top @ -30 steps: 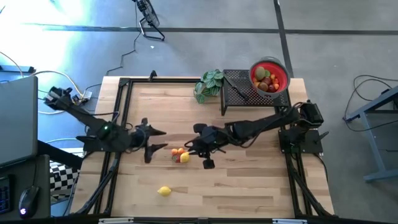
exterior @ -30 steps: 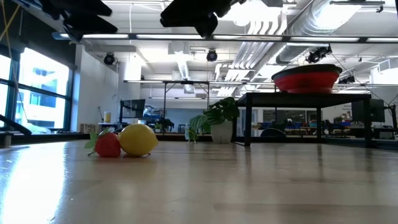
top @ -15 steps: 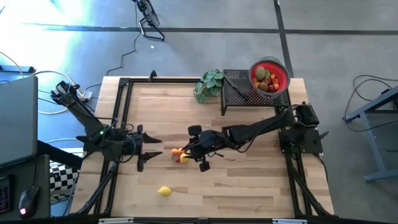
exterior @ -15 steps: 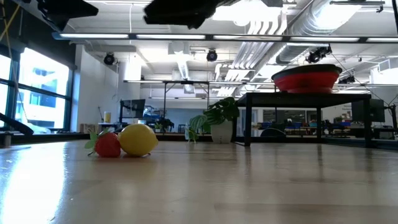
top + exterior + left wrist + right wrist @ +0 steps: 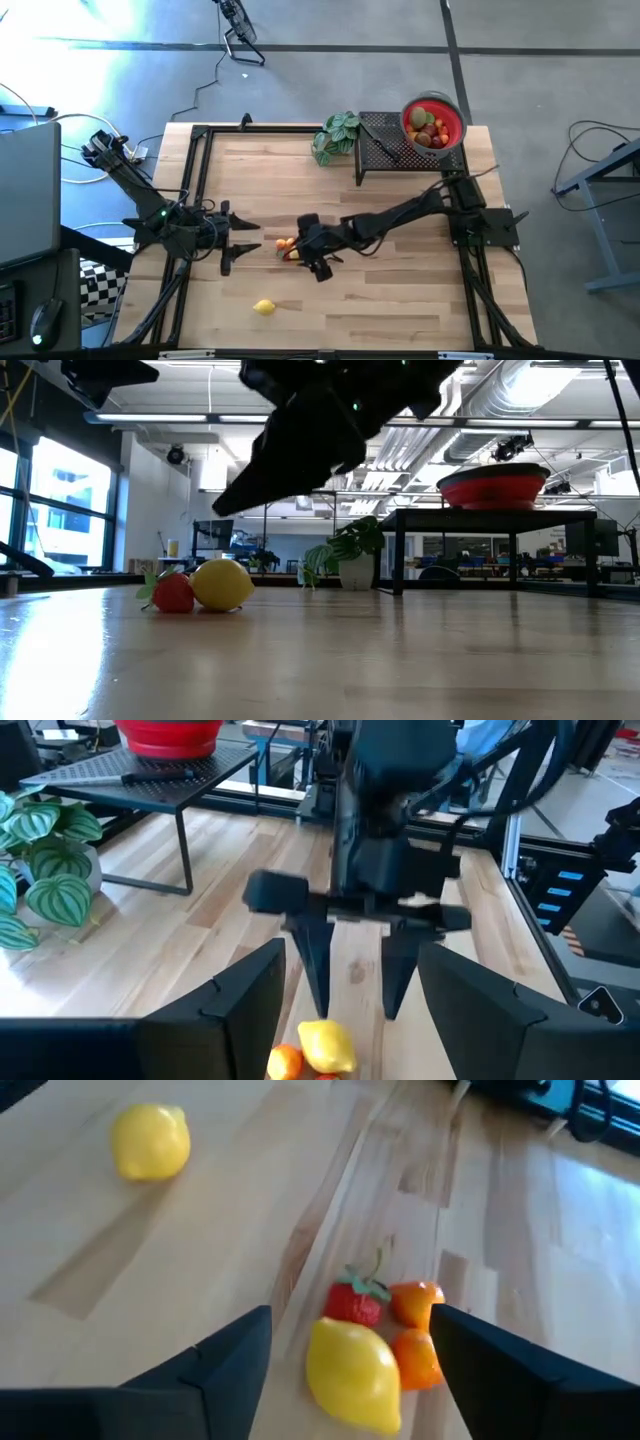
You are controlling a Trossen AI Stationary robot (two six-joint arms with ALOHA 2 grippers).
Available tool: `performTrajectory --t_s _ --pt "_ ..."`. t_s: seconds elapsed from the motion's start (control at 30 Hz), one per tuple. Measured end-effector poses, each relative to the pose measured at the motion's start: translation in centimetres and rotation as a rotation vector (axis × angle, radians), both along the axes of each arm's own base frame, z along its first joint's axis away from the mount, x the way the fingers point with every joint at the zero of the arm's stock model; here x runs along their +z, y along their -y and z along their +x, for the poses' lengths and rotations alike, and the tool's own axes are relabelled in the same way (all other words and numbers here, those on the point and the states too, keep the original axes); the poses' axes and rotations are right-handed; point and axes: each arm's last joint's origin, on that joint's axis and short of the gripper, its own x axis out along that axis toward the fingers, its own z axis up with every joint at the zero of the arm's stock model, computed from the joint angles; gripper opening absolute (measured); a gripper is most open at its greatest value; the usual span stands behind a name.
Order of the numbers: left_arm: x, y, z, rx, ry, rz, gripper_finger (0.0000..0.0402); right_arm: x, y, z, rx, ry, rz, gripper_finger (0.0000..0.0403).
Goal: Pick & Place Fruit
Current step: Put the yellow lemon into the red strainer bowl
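My right gripper (image 5: 345, 1370) hangs released over the lemon (image 5: 352, 1368); I should centre it, avoiding the strawberry (image 5: 353, 1301), before clamping.

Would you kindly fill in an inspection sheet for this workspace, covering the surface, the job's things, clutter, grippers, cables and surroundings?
Surface: wooden table, bare planks across most of it.
Job's things: cluster of a lemon, a strawberry and two orange fruits mid-table; a lone lemon near the front edge; more fruit in the red bowl on the black mesh stand.
Clutter: green leafy plant beside the stand.
Grippers: right gripper open, over the cluster; left gripper open, apart from it.
Cables: loose ones on the floor around the table.
Surroundings: open room with ceiling ducts; nobody seen.
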Motion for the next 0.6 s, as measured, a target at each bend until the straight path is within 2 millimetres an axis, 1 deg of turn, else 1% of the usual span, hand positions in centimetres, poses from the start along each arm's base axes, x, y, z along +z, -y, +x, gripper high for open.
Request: performTrajectory --t_s 0.23,0.37,0.6 --pt "0.0 0.0 0.0 0.0 0.002 0.004 0.0222 -3.0 0.0 0.8 0.021 -0.029 0.015 0.0267" --pt "0.0 0.0 0.0 -0.001 0.002 0.008 0.0222 -4.3 0.3 1.0 0.002 -0.044 0.003 0.0267" --pt "0.0 0.0 0.0 -0.001 0.002 0.008 0.0222 -4.4 0.7 1.1 -0.008 -0.053 0.003 0.0267"
